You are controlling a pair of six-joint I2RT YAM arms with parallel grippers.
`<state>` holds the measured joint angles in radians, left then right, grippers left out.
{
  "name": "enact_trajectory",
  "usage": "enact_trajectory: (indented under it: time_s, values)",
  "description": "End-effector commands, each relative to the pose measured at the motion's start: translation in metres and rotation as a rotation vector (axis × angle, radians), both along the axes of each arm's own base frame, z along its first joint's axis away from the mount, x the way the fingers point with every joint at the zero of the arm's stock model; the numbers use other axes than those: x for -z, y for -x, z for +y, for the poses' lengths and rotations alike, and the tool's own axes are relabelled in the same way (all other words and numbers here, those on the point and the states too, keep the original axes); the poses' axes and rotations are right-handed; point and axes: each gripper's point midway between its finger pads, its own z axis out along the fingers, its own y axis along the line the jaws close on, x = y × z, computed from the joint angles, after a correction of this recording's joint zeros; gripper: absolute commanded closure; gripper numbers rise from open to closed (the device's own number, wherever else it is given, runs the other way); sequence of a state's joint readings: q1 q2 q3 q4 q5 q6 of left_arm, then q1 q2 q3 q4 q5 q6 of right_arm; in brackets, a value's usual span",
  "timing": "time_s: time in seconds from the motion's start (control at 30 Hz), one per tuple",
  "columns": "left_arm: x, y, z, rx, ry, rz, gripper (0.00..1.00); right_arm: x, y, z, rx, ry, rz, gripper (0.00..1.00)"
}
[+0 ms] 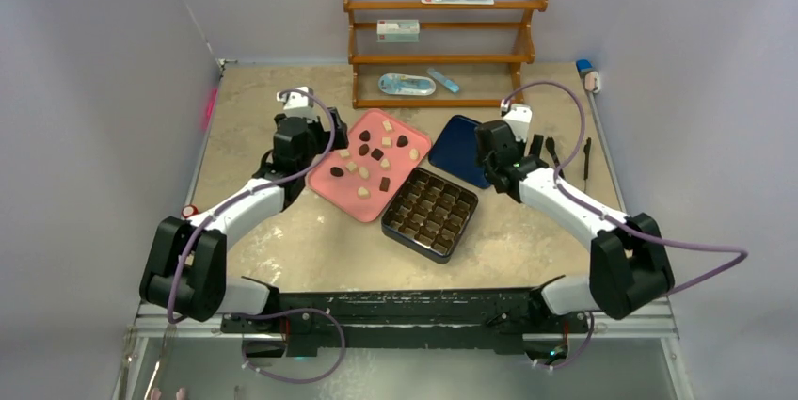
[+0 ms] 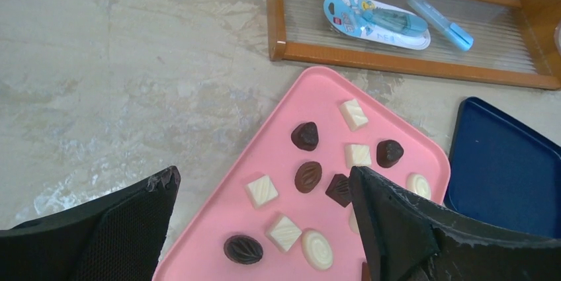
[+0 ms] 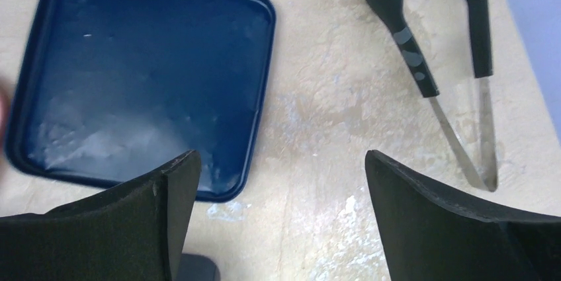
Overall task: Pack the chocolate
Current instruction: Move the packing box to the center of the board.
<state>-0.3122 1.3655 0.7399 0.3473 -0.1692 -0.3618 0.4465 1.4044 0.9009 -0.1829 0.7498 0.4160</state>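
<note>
The left tool (image 2: 261,175) hangs over the left side of the pink tray (image 2: 317,96), jaws spread wide, nothing between them. The chocolate (image 2: 308,176) is all loose on that tray, dark and white pieces mixed, a few nearly touching. That's worry number one: every piece looks way smaller than the gap between those fat black fingers (image 2: 410,228). A grab can easily nudge a neighbour, catch two at once, or flick one over the rim onto the tabletop (image 1: 320,249). Some look smooth and rounded too, so an off-centre squeeze probably squirts one sideways, and a hard pinch likely dents it.

Next over, the dark gridded box (image 1: 401,196) sits just beside the tray. Its cells look small, so a drop from too high could bounce a piece into the wrong cell or leave it tilted on a divider. Every cell looks empty from here.

The right tool (image 3: 281,157) is wide and empty as well, hovering at the near edge of the blue tray (image 3: 132,76), tongs (image 3: 403,36) lying off to its right. If both arms go for the box together, they could crowd each other.
</note>
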Motion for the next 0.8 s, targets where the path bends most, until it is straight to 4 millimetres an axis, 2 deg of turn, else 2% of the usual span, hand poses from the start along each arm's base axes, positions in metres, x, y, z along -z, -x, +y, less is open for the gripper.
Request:
enact_trajectory:
  time_s: [0.0, 0.13, 0.27, 0.43, 0.57, 0.77]
  values:
    - [0.002, 0.002, -0.003, -0.048, 0.062, -0.002, 0.03, -0.007, 0.02, 0.01, -0.011, -0.125, -0.057, 0.08]
    - [0.0, 0.007, -0.006, -0.059, 0.063, -0.004, 0.03, -0.017, 0.034, 0.023, -0.09, -0.26, -0.164, 0.21]
    - [-0.003, 0.011, -0.013, -0.053, 0.051, -0.008, 0.03, -0.017, 0.056, 0.024, -0.075, -0.306, -0.114, 0.25]
    - [-0.001, 0.015, -0.017, -0.057, 0.026, -0.005, 0.03, 0.002, 0.078, 0.043, -0.105, -0.339, -0.037, 0.31]
    - [-0.001, 0.019, -0.02, -0.058, 0.017, -0.004, 0.03, 0.022, 0.094, 0.061, -0.115, -0.303, 0.023, 0.31]
    - [-0.003, 0.021, -0.022, -0.06, 0.005, -0.009, 0.03, 0.043, 0.11, 0.074, -0.096, -0.266, 0.075, 0.33]
